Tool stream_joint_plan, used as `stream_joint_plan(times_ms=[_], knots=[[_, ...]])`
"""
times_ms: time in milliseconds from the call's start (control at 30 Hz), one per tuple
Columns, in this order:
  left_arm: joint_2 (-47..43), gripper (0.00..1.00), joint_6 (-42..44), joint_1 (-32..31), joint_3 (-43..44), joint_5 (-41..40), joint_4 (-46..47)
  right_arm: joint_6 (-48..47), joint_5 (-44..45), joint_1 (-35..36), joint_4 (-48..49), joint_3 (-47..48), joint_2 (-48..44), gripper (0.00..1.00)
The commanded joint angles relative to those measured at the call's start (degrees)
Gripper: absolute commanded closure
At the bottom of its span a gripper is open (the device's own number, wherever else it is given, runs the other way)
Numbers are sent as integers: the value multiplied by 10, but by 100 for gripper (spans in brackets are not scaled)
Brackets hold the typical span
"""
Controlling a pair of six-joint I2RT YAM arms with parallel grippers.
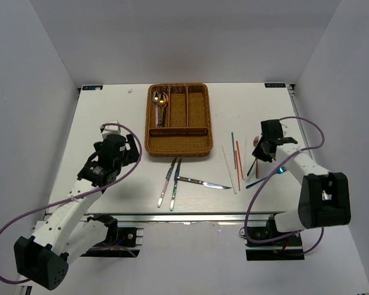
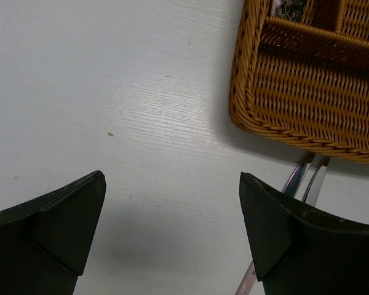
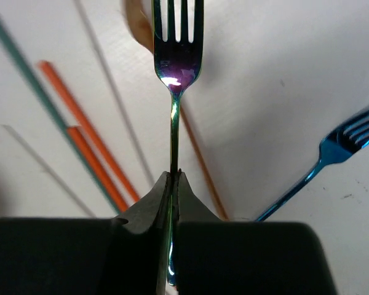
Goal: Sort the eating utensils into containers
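Observation:
The brown wicker tray [image 1: 178,146] stands at the table's far middle, with two spoons [image 1: 160,101] in its left long slot. Three silver knives [image 1: 174,178] lie in front of it. White, red and green chopsticks [image 1: 235,161] lie to their right. My right gripper [image 1: 264,151] is shut on the handle of an iridescent fork [image 3: 176,74], held just above the chopsticks [image 3: 86,138]. A blue fork [image 3: 339,149] lies to its right on the table. My left gripper [image 2: 172,178] is open and empty over bare table, left of the tray's near corner [image 2: 307,92].
A gold spoon [image 1: 256,142] lies beside the right gripper. Two knife blades [image 2: 300,178] show just below the tray in the left wrist view. White walls close in the table on the left, right and back.

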Motion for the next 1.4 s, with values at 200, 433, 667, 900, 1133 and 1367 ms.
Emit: stream_joint_plan(times_ms=[200,433,667,900,1133,1367], knots=[[-10,2,3,-4,12,-20,-1,-64,-71,97,-22,233,85,100],[-21,2,0,-4,9,-27,-1,-109,-126,161,-67,573,337,100],[-16,2,-2,-4,11,-30,-4,-139,-158,171,-83,802,501,100],[-18,2,-1,-4,10,-28,-3,-133,-154,171,-16,788,539,89],[-14,2,1,-4,10,-18,-2,-151,-141,171,-53,840,537,11],[-17,2,2,-4,9,-16,0,-164,-54,155,-63,608,343,11]])
